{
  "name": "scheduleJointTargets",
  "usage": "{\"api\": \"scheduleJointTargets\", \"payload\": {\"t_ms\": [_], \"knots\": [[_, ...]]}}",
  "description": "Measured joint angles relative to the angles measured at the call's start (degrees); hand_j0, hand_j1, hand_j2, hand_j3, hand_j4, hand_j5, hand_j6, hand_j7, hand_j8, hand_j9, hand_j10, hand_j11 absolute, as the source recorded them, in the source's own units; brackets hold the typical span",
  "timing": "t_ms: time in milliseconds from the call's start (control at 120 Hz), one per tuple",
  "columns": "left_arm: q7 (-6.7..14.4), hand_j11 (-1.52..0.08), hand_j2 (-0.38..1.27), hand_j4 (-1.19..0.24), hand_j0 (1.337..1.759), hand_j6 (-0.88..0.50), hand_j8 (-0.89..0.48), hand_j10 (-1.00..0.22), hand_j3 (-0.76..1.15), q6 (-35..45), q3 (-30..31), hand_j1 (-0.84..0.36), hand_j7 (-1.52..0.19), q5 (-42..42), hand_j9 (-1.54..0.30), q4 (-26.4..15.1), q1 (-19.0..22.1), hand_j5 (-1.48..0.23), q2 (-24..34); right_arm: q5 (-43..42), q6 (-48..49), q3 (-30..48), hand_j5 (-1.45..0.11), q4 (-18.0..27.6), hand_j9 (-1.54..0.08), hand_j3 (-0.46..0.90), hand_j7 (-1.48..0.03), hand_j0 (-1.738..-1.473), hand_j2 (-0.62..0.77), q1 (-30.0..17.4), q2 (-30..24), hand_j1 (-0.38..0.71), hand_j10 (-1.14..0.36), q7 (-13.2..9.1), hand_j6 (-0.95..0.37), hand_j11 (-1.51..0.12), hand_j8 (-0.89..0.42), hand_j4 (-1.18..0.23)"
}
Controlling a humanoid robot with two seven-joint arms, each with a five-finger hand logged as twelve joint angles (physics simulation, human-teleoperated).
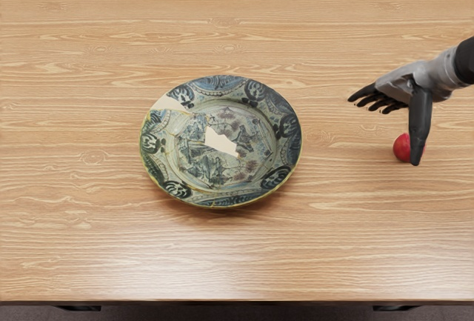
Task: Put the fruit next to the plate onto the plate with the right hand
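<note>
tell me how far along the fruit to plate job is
Early stage. Done: nothing yet; the plate holds no fruit. In hand: the right hand hovers by the red fruit, fingers spread, one digit pointing down across it, no grasp visible. Left: grasp the fruit, carry it left to the plate, set it down.

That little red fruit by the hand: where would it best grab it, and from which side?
Probably grip the red fruit around its widest middle, coming from above. It is small, round and lies low on the table, so no side offers a handle. The open right hand hangs over it, its thumb crossing the fruit's right edge.
</note>
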Motion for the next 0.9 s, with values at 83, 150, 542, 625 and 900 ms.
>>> {"api": "scheduleJointTargets", "payload": {"t_ms": [83,150,542,625,900], "knots": [[-0.01,0.0,0.0,0.0,1.658,0.0,0.0,0.0,0.0,0.0,0.0,0.35,0.0,0.0,0.0,0.0,-0.01,0.0,0.0,-3.35,-8.31,-2.72,0.0,3.4,0.0,0.0,0.0,-1.658,0.0,-0.01,-1.13,-0.35,0.0,0.0,0.0,0.0,0.0,0.0],[-0.01,0.0,0.0,0.0,1.658,0.0,0.0,0.0,0.0,0.0,-0.01,0.35,0.0,0.0,0.0,0.0,0.0,0.0,0.0,-5.93,-13.6,-4.04,0.0,4.96,0.0,0.0,0.0,-1.658,0.0,-0.36,-1.6,-0.35,0.0,0.0,0.0,0.0,0.0,0.0],[0.0,0.0,0.0,0.0,1.658,0.0,0.0,0.0,0.0,0.0,0.05,0.35,0.0,0.0,0.0,0.0,-0.13,0.0,0.0,-18.53,-35.5,-5.63,-0.06,7.54,-0.06,0.0,-0.06,-1.658,-0.01,-10.81,-0.7,-0.29,-0.05,0.0,-0.06,-0.06,-0.05,-0.05],[-0.01,0.0,0.0,0.0,1.658,0.0,0.0,0.0,0.0,0.0,0.05,0.35,0.0,0.0,0.0,0.0,-0.26,0.0,0.0,-21.12,-39.51,-5.63,-0.08,7.5,-0.08,0.0,-0.08,-1.658,-0.01,-12.93,-0.53,-0.28,-0.06,0.0,-0.07,-0.08,-0.07,-0.07],[-0.01,0.0,0.0,0.0,1.658,0.0,0.0,0.0,0.0,0.0,0.03,0.35,0.0,0.0,0.0,-0.1,-0.26,0.0,0.0,-25.98,-48.26,-5.67,-0.09,7.28,-0.08,0.0,-0.08,-1.658,-0.01,-17.53,0.8,-0.27,-0.07,0.0,-0.07,-0.08,-0.07,-0.07]]}}
